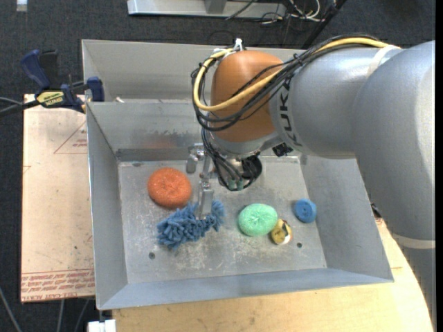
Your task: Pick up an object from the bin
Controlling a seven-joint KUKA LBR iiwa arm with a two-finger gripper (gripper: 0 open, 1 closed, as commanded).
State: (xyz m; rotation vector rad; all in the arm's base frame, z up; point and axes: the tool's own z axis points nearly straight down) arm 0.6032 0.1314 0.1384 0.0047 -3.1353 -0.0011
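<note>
As the hand [205,211] hangs over blue cloth [181,229], grit specks the bin [235,256].

Single camera high above bin [104,185], tilted down from one side; arm [346,95] at right

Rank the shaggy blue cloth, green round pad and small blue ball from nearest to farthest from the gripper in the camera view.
1. Shaggy blue cloth, right at the gripper.
2. Green round pad, toward the view's right.
3. Small blue ball, farthest right.
</note>
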